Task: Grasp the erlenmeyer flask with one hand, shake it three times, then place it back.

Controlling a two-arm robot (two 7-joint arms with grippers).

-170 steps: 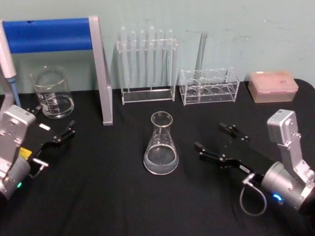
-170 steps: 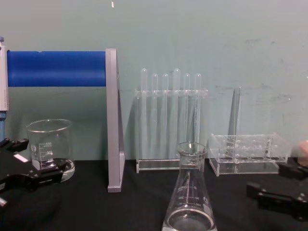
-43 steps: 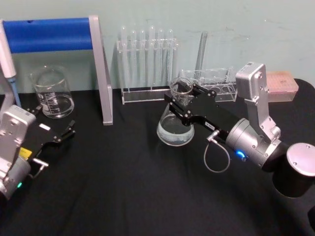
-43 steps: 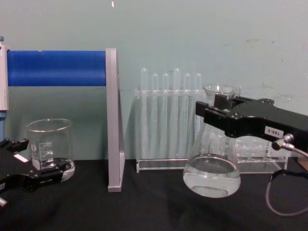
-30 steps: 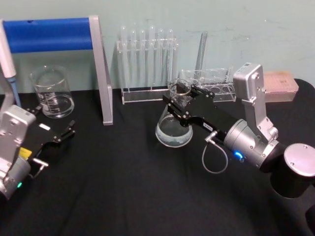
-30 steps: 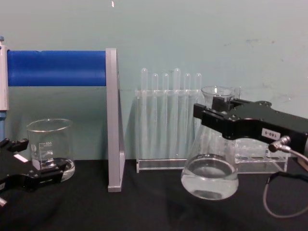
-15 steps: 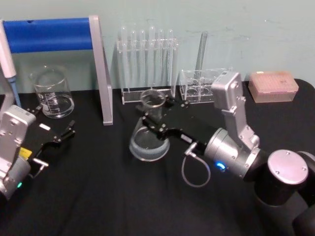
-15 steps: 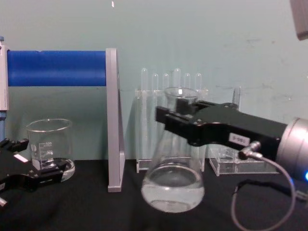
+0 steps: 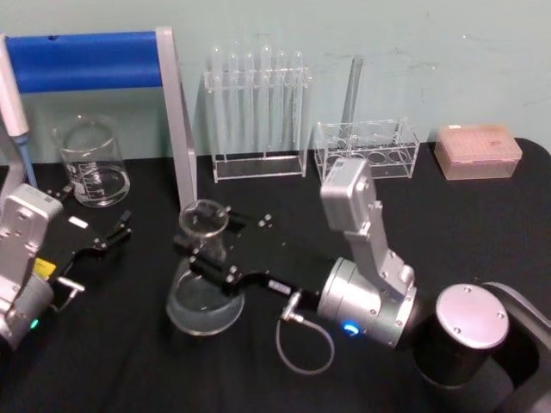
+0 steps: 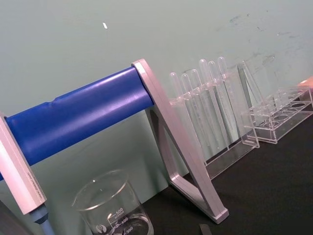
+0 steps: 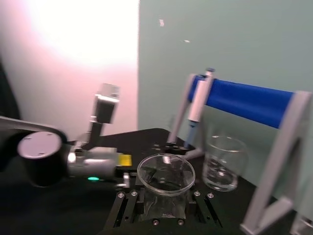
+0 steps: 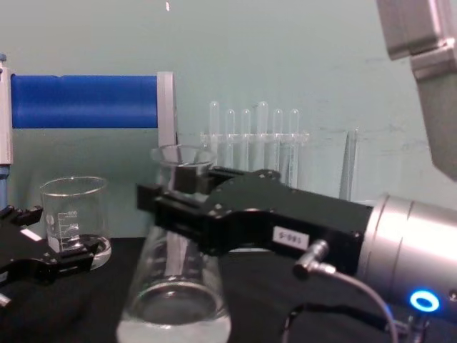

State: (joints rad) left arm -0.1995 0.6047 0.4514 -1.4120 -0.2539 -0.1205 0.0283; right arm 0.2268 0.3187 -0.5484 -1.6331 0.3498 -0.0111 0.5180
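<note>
The right gripper [image 9: 207, 248] clamps the neck of the erlenmeyer flask [image 9: 202, 303], upright and left of centre, low over the tabletop [image 9: 129, 361]. Shake with short, level strokes so no liquid spills; the left gripper [image 9: 95, 211] rests spread at near left.

The flask [image 9: 205, 284] is clear glass, the right gripper [image 9: 209, 243] is black with a small white label, its arm [image 9: 370, 292] is silver with a blue light, the table [image 9: 129, 361] is black, the wall [image 9: 430, 52] is pale green, the bar [image 9: 86, 60] is bright blue, and the box [image 9: 478, 151] is pink.
</note>
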